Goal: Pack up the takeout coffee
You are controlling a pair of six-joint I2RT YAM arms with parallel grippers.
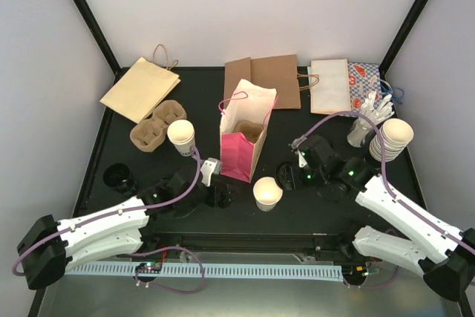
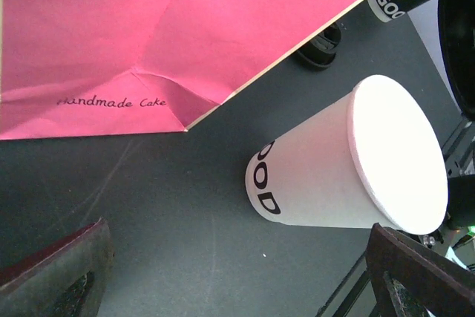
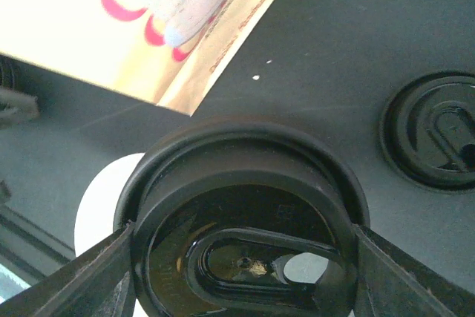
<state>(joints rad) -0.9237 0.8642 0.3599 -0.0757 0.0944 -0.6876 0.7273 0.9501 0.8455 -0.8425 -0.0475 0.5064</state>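
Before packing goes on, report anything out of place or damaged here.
Nothing is spilled or tipped. One flaw: the pink paper bag has a crumpled dent low on its side, beside the Handmade Cake print. The white paper cup stands upright without a lid; the right claw grips a black lid.

The paper cup (image 2: 326,176) looks matt, the plastic lid (image 3: 245,213) glossy, the pink paper bag (image 2: 148,27) smooth.
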